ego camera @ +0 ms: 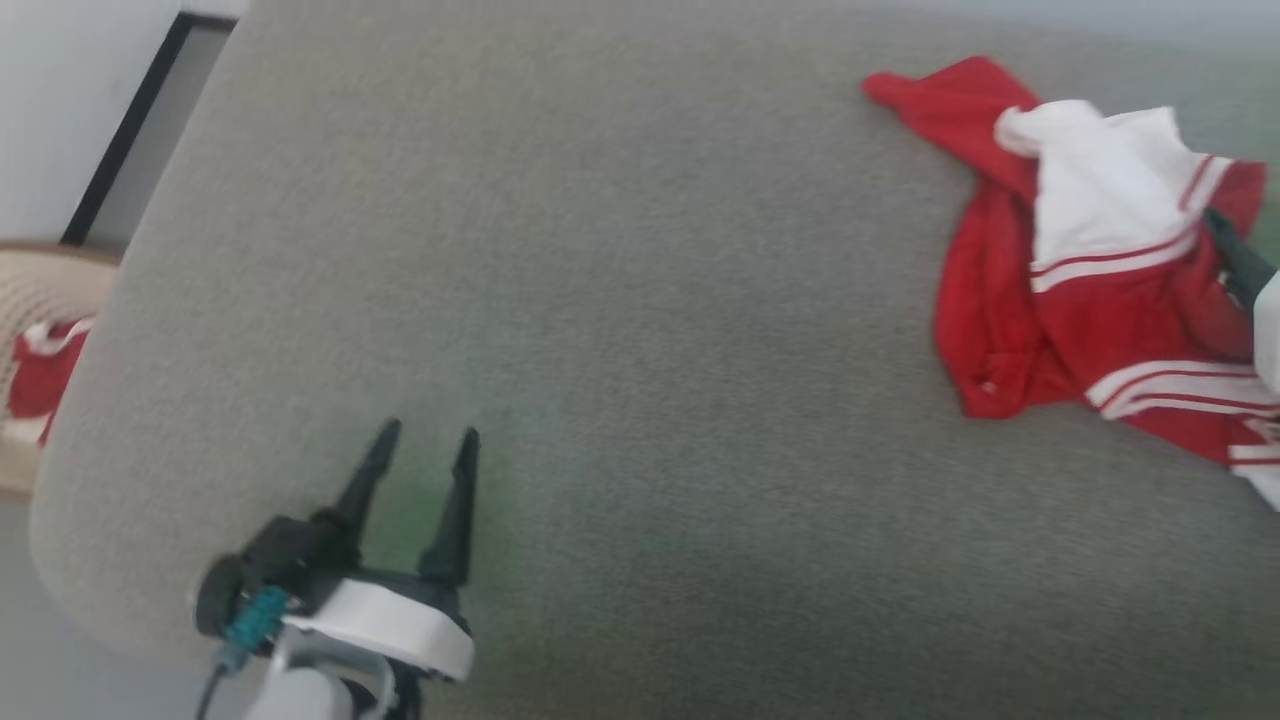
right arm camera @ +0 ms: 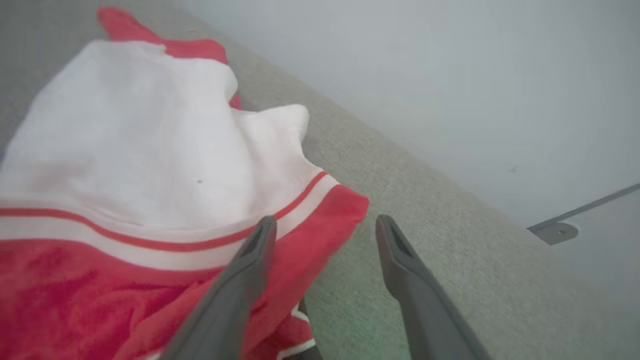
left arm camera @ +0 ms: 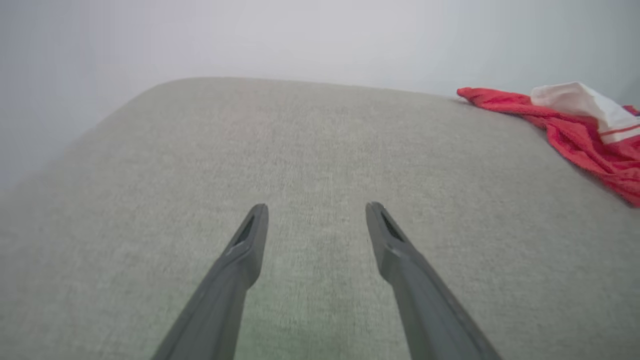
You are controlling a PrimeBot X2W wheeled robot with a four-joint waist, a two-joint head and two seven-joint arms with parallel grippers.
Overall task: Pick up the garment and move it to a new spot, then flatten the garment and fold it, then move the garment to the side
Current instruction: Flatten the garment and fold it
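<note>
The garment (ego camera: 1090, 290), red with a white sleeve and red-white striped trim, lies crumpled at the far right of the grey upholstered surface (ego camera: 640, 350). From the left wrist the garment (left arm camera: 590, 135) is off to the right, well away from my left gripper (left arm camera: 316, 207). That left gripper (ego camera: 430, 432) stands open and empty over the surface's near left corner. In the right wrist view my right gripper (right arm camera: 326, 220) is open just above the garment (right arm camera: 125, 165), its left finger over the red hem. One of its dark fingers (ego camera: 1237, 262) shows at the garment's right edge.
A beige perforated basket (ego camera: 40, 290) holding a red-and-white cloth (ego camera: 40, 370) stands off the surface's left end. A dark-framed panel (ego camera: 140, 120) leans at the wall behind. Bare grey upholstery stretches between the two grippers. Pale floor with a small metal plate (right arm camera: 555, 232) lies beyond the far edge.
</note>
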